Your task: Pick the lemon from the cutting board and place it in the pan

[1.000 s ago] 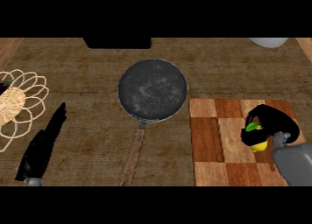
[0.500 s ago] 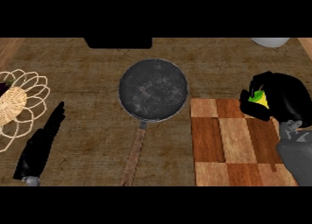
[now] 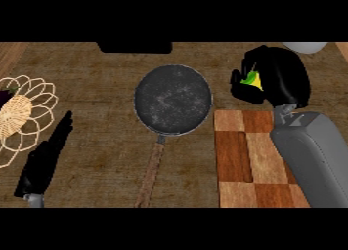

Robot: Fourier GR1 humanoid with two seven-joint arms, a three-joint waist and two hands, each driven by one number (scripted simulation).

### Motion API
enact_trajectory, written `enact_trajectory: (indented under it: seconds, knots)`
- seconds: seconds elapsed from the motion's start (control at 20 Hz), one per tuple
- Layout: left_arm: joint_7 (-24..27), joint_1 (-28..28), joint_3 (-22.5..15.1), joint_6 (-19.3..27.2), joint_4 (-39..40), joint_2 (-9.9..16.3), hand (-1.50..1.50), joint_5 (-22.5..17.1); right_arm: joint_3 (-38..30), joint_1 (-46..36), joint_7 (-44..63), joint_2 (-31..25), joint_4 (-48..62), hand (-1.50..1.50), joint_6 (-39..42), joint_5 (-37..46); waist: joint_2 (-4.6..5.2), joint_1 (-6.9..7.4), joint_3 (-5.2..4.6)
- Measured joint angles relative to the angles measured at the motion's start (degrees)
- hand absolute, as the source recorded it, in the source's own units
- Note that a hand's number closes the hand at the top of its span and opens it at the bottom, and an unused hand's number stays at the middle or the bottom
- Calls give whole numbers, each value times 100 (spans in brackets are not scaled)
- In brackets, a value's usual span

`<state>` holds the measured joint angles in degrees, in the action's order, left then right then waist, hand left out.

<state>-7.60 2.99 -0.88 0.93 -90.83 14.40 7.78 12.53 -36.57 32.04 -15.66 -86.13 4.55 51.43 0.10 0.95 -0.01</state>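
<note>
Lemon (image 3: 255, 81) in transit: it shows yellow, with a touch of green, between the curled fingers of the right hand (image 3: 278, 78), which encloses it above the tabletop (image 3: 97, 73), beyond the far edge of the board (image 3: 249, 156) and just right of the pan (image 3: 173, 100). The pan lies to the hand's left, dish far, handle running toward the near edge. The right forearm rises from the lower right, over the board. Judged next: a short leftward carry. The left hand (image 3: 43, 161) rests at lower left, fingers straight, holding nothing.
</note>
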Motion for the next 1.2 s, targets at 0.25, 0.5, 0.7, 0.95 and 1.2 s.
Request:
enact_trajectory:
  seconds: [0.25,0.5,0.7,0.95,1.2]
  knots:
    - [38,-29,-46,26,3,-74,0,91,-174,-886,-231,731,1346,150,-451,-76,21,61,0]
    - [-54,-65,-106,-15,-66,-124,0,122,-409,-1585,-514,1300,2850,150,-1083,-262,49,136,0]
    - [-159,-139,-246,53,-123,-246,0,254,-526,-2119,-834,1465,4109,150,-1444,-518,79,206,1]
    - [28,-192,-245,-26,14,-232,0,247,-349,-2539,-1136,1536,5408,150,-1703,-722,130,353,-1]
    - [-63,-335,-332,-133,-72,-201,0,273,-631,-2627,-1282,1558,6029,-150,-1507,-1525,187,558,7]
